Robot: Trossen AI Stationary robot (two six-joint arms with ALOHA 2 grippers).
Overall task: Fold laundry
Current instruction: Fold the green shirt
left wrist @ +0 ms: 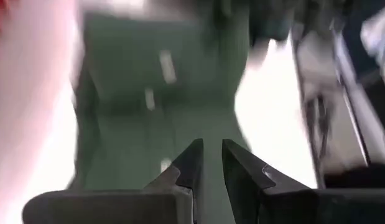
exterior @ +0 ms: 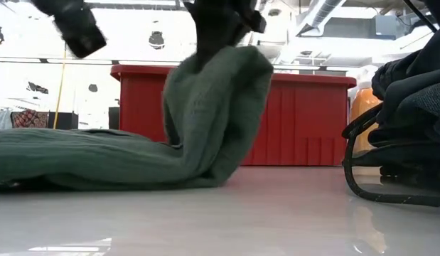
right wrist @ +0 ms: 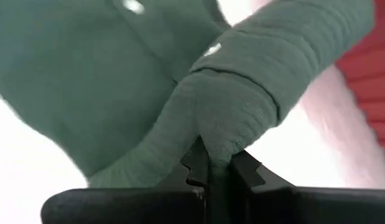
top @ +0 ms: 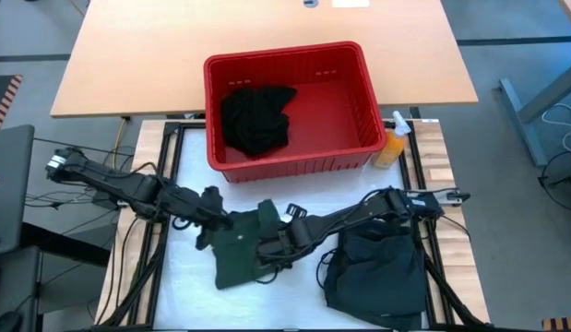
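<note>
High view: my green shirt (top: 237,251) lies on the white worktop (top: 184,295) toward its front edge, left of centre. My left tool (top: 214,221) sits at the shirt's upper left edge. My right tool (top: 269,242) reaches in from the right onto the shirt's right side. A heap of dark garments (top: 377,267) lies at the front right. A red basket (top: 363,111) stands at the back edge, a black garment (top: 255,118) in its left half; an orange spray bottle (top: 392,144) stands just beside its right wall.

Low view: the green shirt (exterior: 99,160) lies flat to the left, with one fold (exterior: 220,107) lifted upright in front of the red basket (exterior: 305,121).

Left wrist view: my left tool (left wrist: 211,163) has its fingers nearly pressed together above the green shirt (left wrist: 148,124); whether it pinches cloth I cannot tell.

Right wrist view: my right tool (right wrist: 220,163) is pinching a bunched fold of the green shirt (right wrist: 236,112) between its fingers.
</note>
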